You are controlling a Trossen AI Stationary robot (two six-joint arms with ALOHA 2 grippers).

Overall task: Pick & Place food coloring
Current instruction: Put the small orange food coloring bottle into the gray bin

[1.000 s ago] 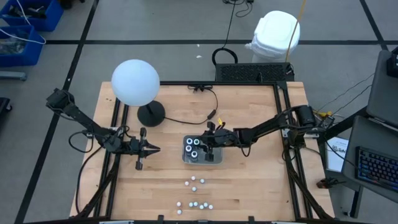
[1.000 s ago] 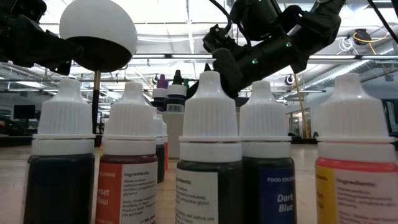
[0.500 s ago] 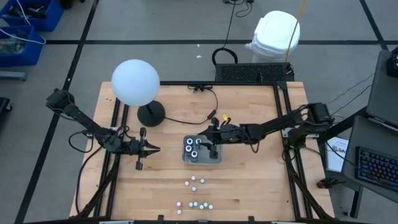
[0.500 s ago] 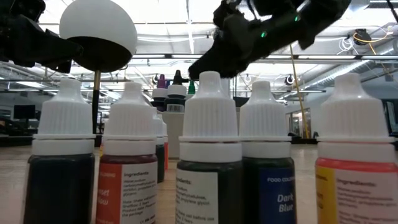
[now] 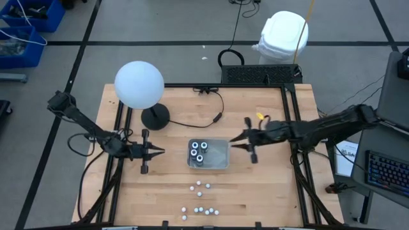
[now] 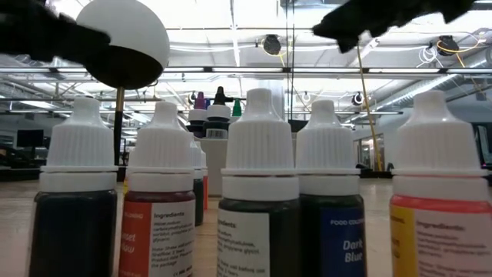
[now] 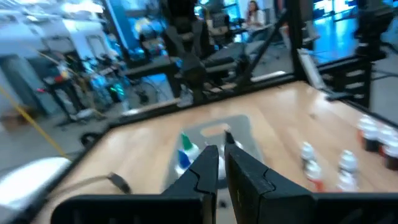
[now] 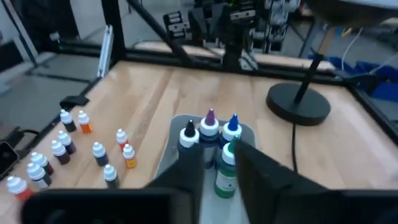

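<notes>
The right gripper [image 5: 245,142] hovers just right of the tray [image 5: 220,163], fingers parted and empty. Four bottles [image 8: 210,127] stand in the tray; more bottles [image 5: 199,198] cluster near the front edge. The left gripper [image 5: 158,152] waits left of the tray, fingers nearly together, empty.

Premises are presenting as a robotics laboratory: a framed wooden worktop [image 5: 255,191] is sitting on taped grey flooring, blue storage bins [image 5: 25,25] are standing alongside, and open-plan benches are showing under strip lighting.
</notes>
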